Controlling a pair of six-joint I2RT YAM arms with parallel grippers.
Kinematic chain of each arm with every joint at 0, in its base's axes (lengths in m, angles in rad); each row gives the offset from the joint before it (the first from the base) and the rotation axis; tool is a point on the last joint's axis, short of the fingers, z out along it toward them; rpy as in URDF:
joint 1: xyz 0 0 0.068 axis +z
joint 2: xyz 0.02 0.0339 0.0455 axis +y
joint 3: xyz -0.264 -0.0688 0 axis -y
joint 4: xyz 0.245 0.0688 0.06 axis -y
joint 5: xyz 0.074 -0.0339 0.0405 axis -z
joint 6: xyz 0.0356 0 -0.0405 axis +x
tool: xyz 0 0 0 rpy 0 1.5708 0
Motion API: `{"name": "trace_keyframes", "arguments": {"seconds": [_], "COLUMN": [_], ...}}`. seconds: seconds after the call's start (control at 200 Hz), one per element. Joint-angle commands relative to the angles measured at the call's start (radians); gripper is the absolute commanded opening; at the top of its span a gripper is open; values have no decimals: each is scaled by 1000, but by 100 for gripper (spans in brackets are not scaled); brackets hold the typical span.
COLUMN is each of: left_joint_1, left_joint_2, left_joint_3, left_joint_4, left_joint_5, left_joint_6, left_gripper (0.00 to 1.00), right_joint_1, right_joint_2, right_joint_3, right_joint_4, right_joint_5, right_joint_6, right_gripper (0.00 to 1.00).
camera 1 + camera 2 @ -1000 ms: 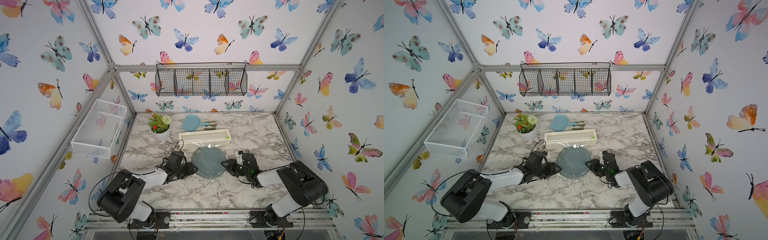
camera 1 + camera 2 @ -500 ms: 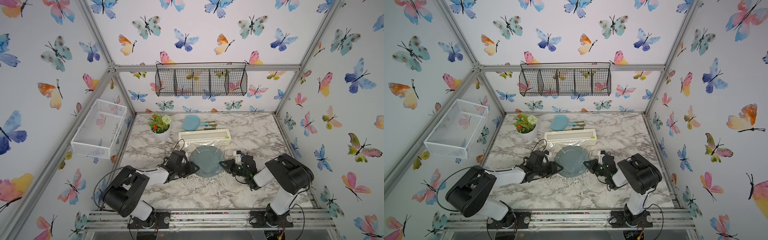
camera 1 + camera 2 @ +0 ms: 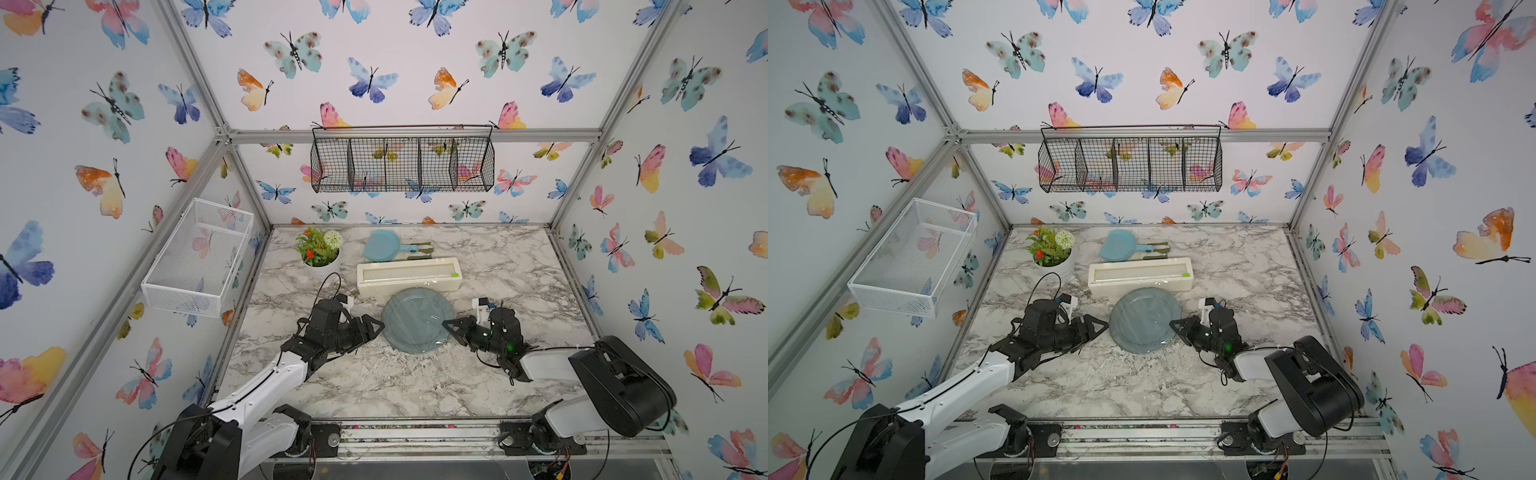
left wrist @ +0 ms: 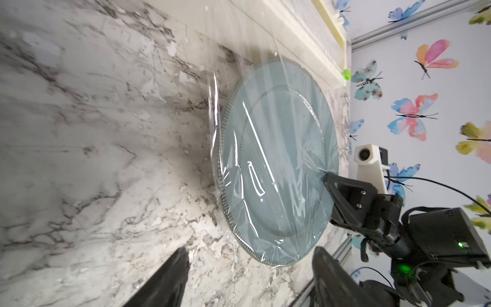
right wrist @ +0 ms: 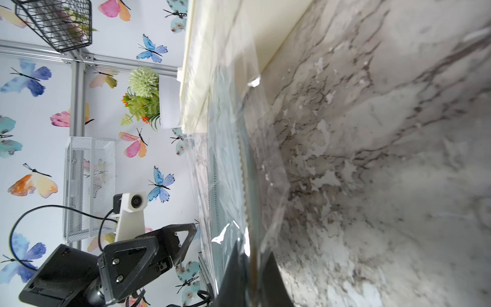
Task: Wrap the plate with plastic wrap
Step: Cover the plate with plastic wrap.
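- Film trouble was the main risk: the plastic wrap (image 4: 216,106) lay draped over the plate (image 3: 417,320), which the right hand held up off the counter (image 3: 374,382) just in front of the cream box (image 3: 409,277), between the two arms.
- Right hand (image 3: 448,324) was closed on the wrap and the plate's right rim, and the film puckered toward its tips. A hard pull from there could tear the thin sheet or drag the plate sideways.
- Left hand (image 3: 376,326) stood open just beside the left rim, gripping nothing. The film on that side looked loose, so it could lift, fold back and cling to itself.
- The sheet seemed to run on to the box, uncut as far as could be told, so tension might shift the box or draw out more film.
- Tucking under the rim looked awkward with the plate held in the air by its right rim, since a finger might shove the plate.
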Motion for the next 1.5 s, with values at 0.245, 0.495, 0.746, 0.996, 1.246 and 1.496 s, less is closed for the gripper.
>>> {"name": "trace_keyframes", "arguments": {"seconds": [0.245,0.495,0.746,0.996,1.246,1.496], "left_joint_1": [0,-6,-22,-50,-75,-87], "left_joint_2": [-74,-5,85,208,254,272], "left_joint_3": [-52,-100,-48,-25,-26,-23], "left_joint_4": [164,338,350,437,468,471], "left_joint_5": [188,217,197,183,158,149], "left_joint_6": [-217,-309,-294,-304,-304,-298], "left_gripper": [71,66,66,50,25,2], "right_joint_1": [9,8,8,14,16,29], "right_joint_2": [-32,-22,-36,-38,-43,-31], "right_joint_3": [-27,11,23,12,-15,-24], "right_joint_4": [302,295,269,296,344,365], "right_joint_5": [-43,-62,-71,-92,-106,-111], "right_joint_6": [168,164,150,161,192,197], "right_gripper": [2,2,2,2,2,2]}}
